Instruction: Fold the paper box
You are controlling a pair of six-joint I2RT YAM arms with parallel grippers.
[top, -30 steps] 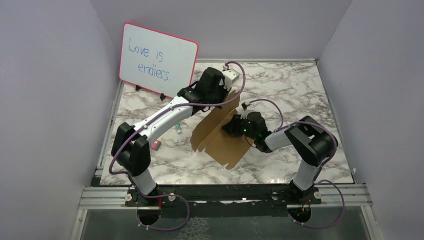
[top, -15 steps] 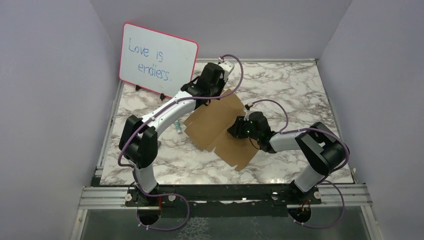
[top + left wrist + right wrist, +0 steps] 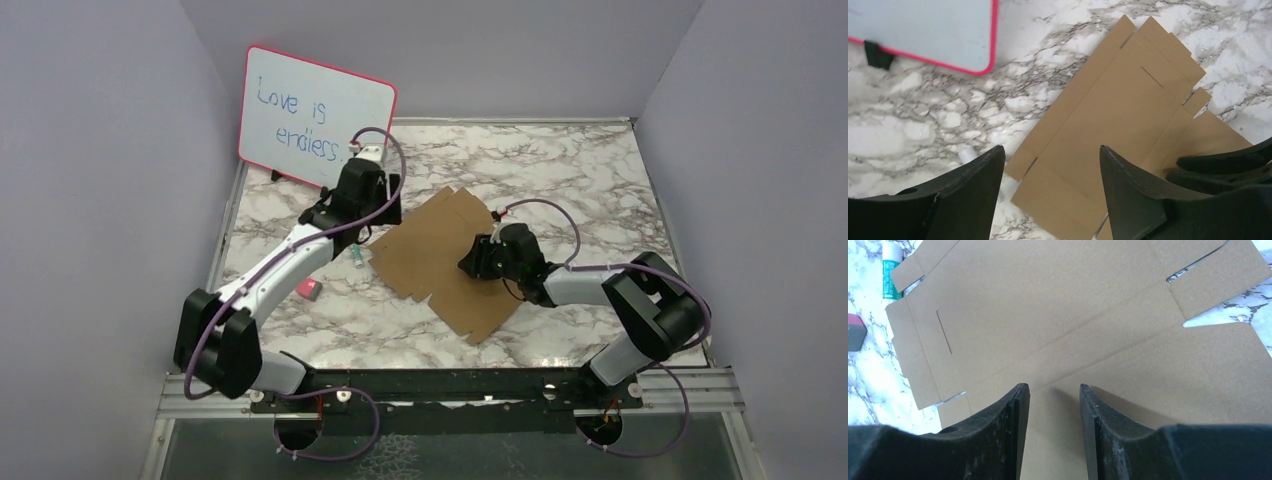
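Two hands are hovering over one flat sheet. The paper box (image 3: 440, 262) is lying unfolded on the marble surface (image 3: 580, 170). It is a plain brown die-cut piece with notched flaps along its edges and a thin slit near one end, and it is sitting around the middle of the surface, turned at an angle.

The left hand (image 3: 1050, 152) is hanging above the sheet's far left corner with its fingers spread wide, gripping nothing. Through that gap its wrist camera is looking at a slant onto bare cardboard and marble.

The right hand (image 3: 1050, 388) is sitting low over the right part of the sheet, its fingers drawn close with only a narrow gap between them and nothing caught in it. A shadow is falling on the cardboard right under the tips, but I cannot tell whether they are pressing on the sheet or floating just above it.

A pink-framed whiteboard (image 3: 316, 118) is standing at the far left of the surface, reading "Love is endless." A white-and-green tube (image 3: 358, 257) is lying just beside the sheet's left edge. A pink eraser (image 3: 310, 289) is lying nearer the arm bases, apart from the cardboard.
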